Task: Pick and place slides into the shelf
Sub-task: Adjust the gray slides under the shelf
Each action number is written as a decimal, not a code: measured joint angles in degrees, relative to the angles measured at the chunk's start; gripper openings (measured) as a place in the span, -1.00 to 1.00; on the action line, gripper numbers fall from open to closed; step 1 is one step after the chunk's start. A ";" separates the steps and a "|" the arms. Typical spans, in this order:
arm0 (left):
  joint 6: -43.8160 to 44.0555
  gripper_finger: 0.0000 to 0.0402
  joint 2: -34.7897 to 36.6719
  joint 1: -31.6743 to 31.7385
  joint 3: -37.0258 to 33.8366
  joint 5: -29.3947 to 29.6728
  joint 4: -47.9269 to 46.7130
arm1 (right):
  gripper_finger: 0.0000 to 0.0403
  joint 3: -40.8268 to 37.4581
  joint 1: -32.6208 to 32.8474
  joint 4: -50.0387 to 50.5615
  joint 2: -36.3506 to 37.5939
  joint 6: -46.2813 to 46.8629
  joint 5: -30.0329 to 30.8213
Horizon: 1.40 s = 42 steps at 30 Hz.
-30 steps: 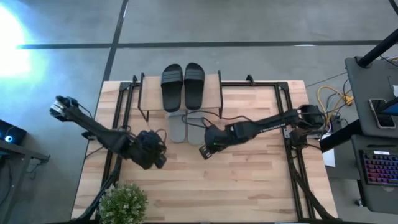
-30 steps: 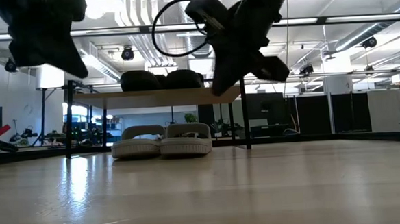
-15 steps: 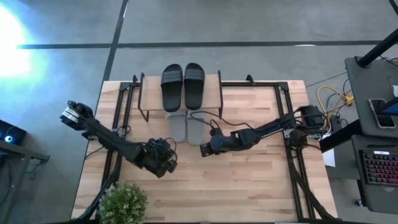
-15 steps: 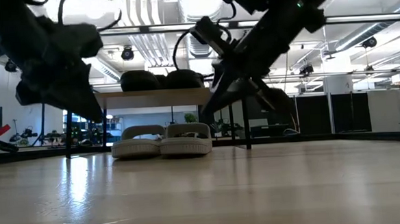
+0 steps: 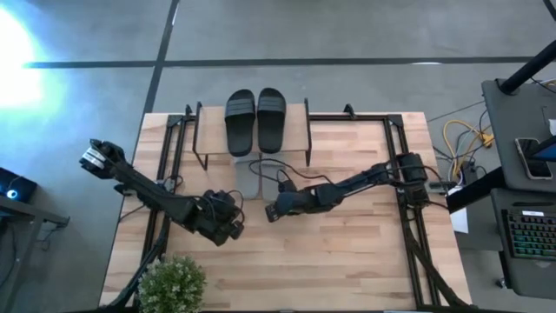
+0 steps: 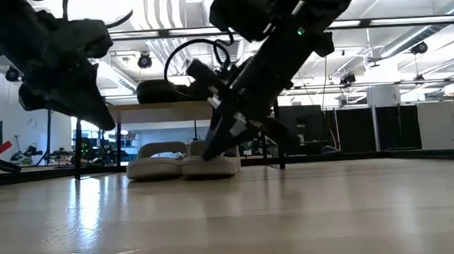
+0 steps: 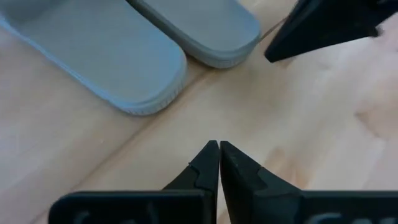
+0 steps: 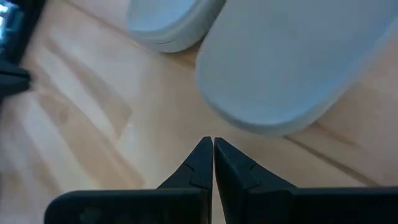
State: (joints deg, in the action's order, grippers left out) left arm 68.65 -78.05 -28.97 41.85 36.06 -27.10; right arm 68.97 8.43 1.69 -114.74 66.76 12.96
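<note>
Spanning the back edge of the table [image 5: 347,261], the shelf [image 5: 295,130] carries the black slides [image 5: 255,120] on top, the grey slides [image 6: 184,160] only partly beneath. Both grippers hang empty, fingers pressed together: right gripper [image 5: 271,211] at the heels, probably to nudge them inward, left gripper [image 5: 233,228] nearby.

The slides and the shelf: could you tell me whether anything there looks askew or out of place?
Yes, the grey slides do. The black slides lie side by side on the shelf; the grey slides sit paired on the table, jutting out from under its front edge. Both grippers, left and right, hover empty with fingers shut.
</note>
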 joint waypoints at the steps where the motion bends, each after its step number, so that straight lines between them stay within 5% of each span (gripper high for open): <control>1: 0.03 -1.00 0.48 -0.02 0.00 -0.13 -0.35 | -0.96 0.42 0.00 0.94 -0.51 -0.36 0.91; 20: -0.03 -1.00 8.44 0.00 -1.22 2.09 -12.04 | -0.96 1.20 -9.66 0.84 -2.95 -9.92 4.62; 28: 0.01 -1.00 6.85 0.70 -1.87 2.41 -11.40 | -0.96 5.11 -11.76 1.24 -2.77 -16.19 -0.28; 33: -2.86 -1.00 5.36 2.01 -4.12 2.04 -3.41 | -0.96 6.29 -8.16 5.52 -1.30 -17.40 -3.33; 42: -23.88 -1.00 -2.68 2.40 -6.84 1.98 16.81 | -0.96 4.43 -1.65 11.54 7.10 -10.85 -1.49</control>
State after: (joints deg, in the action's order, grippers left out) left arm 44.77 -80.73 -26.57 35.00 38.04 -10.28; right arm 73.40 6.78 13.23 -107.65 55.91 11.48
